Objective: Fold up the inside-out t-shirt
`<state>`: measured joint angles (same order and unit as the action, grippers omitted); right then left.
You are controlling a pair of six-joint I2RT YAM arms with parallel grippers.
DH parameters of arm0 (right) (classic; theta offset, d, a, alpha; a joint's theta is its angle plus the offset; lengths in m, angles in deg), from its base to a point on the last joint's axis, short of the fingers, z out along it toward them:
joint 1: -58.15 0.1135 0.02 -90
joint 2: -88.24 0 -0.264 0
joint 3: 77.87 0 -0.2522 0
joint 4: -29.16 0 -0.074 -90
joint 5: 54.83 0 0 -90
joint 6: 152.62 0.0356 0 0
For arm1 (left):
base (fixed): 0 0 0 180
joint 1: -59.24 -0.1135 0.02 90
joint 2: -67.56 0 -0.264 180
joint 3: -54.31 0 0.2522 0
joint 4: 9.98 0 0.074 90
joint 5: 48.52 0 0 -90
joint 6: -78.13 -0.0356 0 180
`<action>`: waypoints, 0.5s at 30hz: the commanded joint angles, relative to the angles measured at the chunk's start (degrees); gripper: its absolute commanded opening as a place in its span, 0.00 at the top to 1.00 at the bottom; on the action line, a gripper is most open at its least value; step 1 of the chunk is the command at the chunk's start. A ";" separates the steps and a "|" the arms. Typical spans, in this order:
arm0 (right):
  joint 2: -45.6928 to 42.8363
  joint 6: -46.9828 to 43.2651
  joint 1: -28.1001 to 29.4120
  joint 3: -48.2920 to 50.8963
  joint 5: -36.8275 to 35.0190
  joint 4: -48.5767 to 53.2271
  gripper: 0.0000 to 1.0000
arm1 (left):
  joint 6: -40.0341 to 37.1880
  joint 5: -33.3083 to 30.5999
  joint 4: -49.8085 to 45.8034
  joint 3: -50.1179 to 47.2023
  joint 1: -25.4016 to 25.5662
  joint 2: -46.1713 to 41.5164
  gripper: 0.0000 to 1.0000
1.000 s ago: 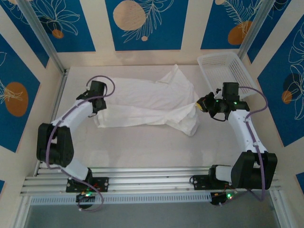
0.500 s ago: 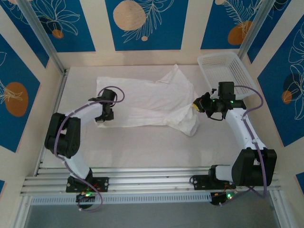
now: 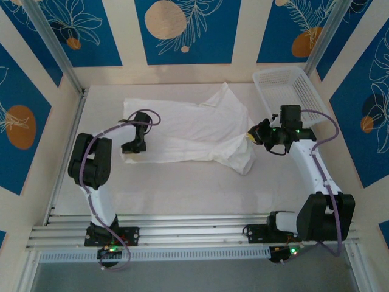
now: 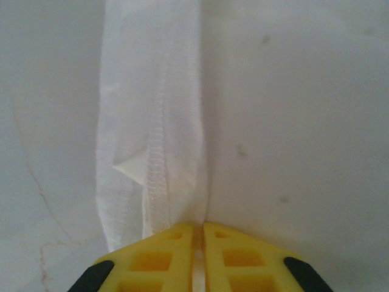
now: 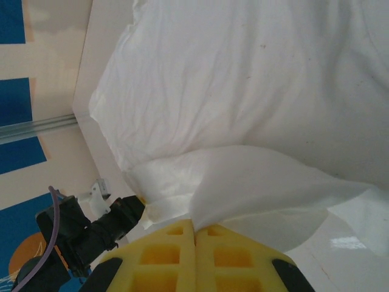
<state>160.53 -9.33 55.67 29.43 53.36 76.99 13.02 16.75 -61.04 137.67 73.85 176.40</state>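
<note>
The top camera hangs high behind the arm bases and looks down on the whole tabletop (image 3: 182, 188), far enough off to take in the left pincer (image 3: 132, 148) and the right pincer (image 3: 252, 135). Each wrist camera sits just behind its own pincer and faces along its yellow fingers. The left one is very close on the t-shirt (image 4: 152, 121) hem ahead of the pincer, and the right one is close on cloth that the top view also covers.

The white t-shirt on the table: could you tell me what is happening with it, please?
Both arms are on the t-shirt. The left gripper is shut on its hem at the left end; the right gripper is shut on bunched cloth at the right end, near the basket. It lies spread out, not yet folded.
</note>
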 commanded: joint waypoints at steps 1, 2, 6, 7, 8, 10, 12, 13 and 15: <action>-2.44 0.56 -3.12 -1.17 -0.54 2.35 1.00 | 0.63 -1.85 -2.29 -0.17 -2.09 -2.15 0.93; -2.74 0.93 -4.29 -0.87 0.19 2.09 1.00 | 0.28 -2.22 -2.31 -0.27 -2.45 -2.39 0.95; -3.46 0.94 -8.37 -0.58 2.93 2.43 1.00 | -0.85 -1.15 -0.96 -1.45 -4.58 -3.98 1.00; -3.62 0.80 -9.03 -0.57 3.28 2.58 1.00 | -0.79 -0.66 -0.45 -1.92 -5.05 -4.75 1.00; -3.80 0.60 -9.52 -0.64 3.41 2.86 1.00 | -0.74 -0.37 -0.05 -2.29 -5.48 -5.60 1.00; -4.17 0.24 -10.78 -0.85 3.59 3.49 1.00 | -0.64 0.72 1.04 -3.45 -6.69 -8.20 1.00; -4.65 0.24 -11.80 -0.76 4.14 3.73 1.00 | -0.50 2.70 2.49 -4.66 -8.09 -10.83 1.00; -4.79 0.23 -12.15 -0.69 4.48 3.65 1.00 | -0.37 4.51 3.22 -5.29 -8.89 -12.14 1.00; -4.81 0.10 -12.22 -0.60 5.15 3.54 1.00 | -0.21 7.87 4.61 -6.57 -9.51 -14.61 1.00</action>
<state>157.29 -8.71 44.13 29.43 56.20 79.59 12.89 20.09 -58.61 132.65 65.75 165.45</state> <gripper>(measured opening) 0.064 0.044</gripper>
